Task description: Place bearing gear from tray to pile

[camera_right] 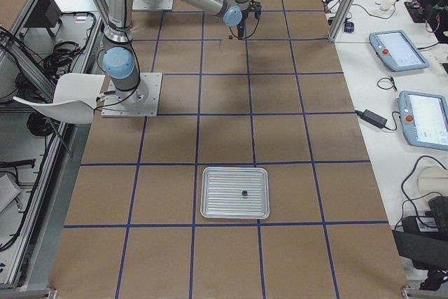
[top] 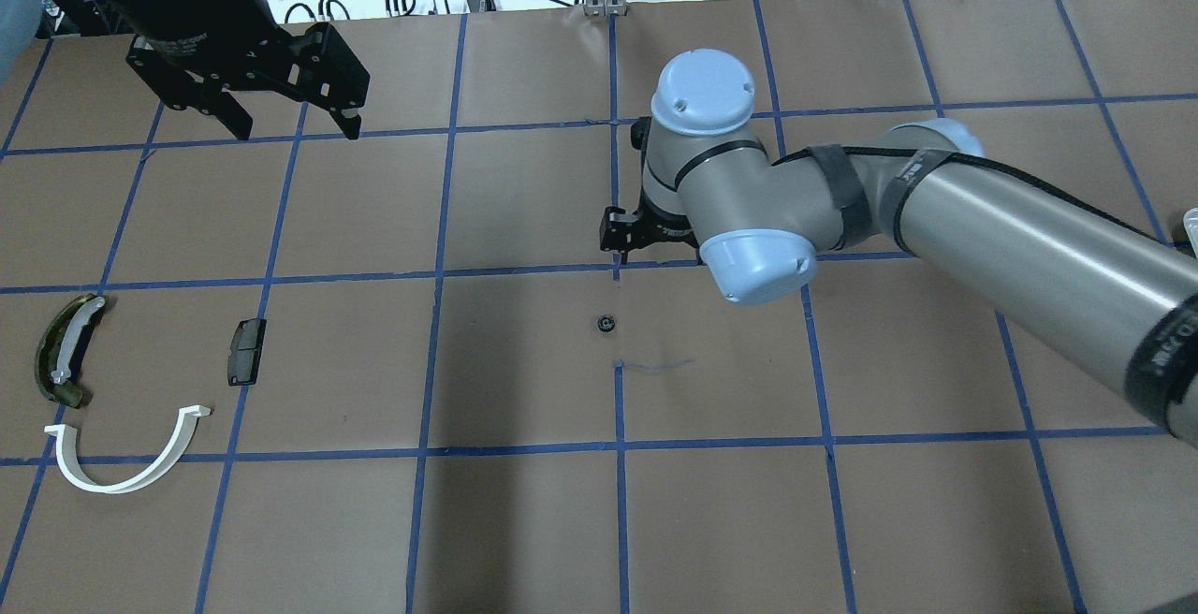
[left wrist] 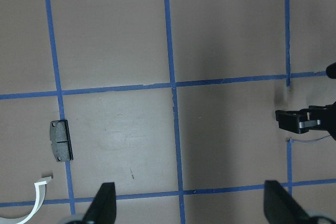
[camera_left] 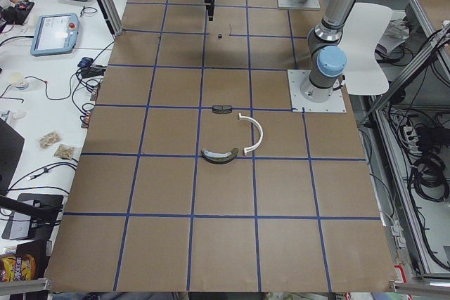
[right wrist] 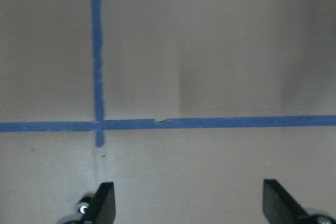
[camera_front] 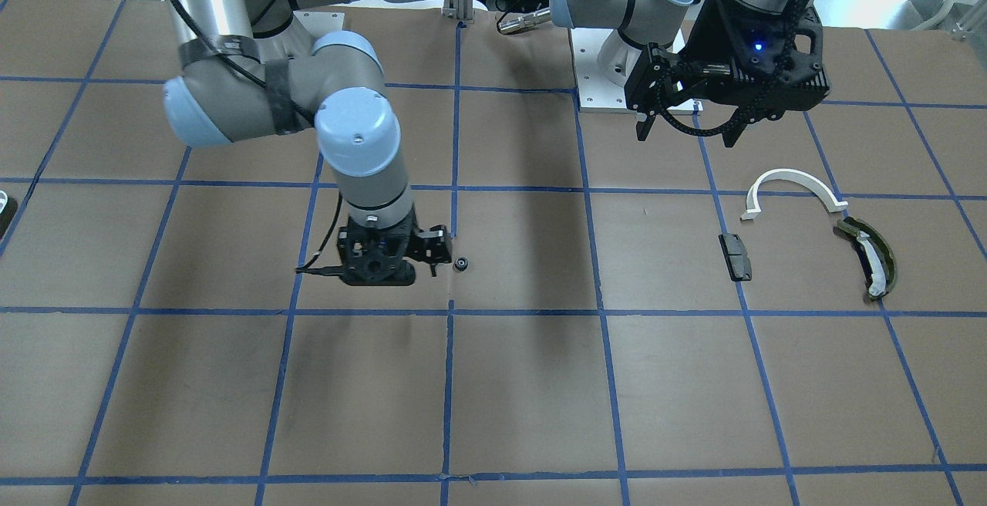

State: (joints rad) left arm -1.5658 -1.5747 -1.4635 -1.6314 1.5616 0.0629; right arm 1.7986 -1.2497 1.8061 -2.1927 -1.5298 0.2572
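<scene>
The bearing gear (top: pixel 606 323) lies loose on the brown counter (top: pixel 524 520), near its centre, beside a crossing of blue tape lines. It is not in the tray and not at the pile. It is round and very small, so it has no long axis to line up with. It seems to lie flat with its bore up, though that is hard to tell.

The right gripper (right wrist: pixel 191 203) is by far the nearer. It hangs low just beside the gear with its jaws spread and nothing between them. In its wrist view the gear peeks in at the bottom edge, just outside one finger (right wrist: pixel 105 203) rather than in the gap.

The left gripper (top: pixel 298 132) hovers high, well apart from the gear, its jaws also spread and empty.

The pile sits on the left arm's side, well apart from the gear. It holds a white half-ring arc (top: pixel 122 460), a dark grey block (top: pixel 246 351) and an olive-green shoe with a white strip (top: pixel 64 350).

The metal tray (camera_right: pixel 217 204) rests at the counter's far right end, with one small dark part (camera_right: pixel 244 192) in it.

Judging by the layout, the right arm is better placed to carry the gear across.
</scene>
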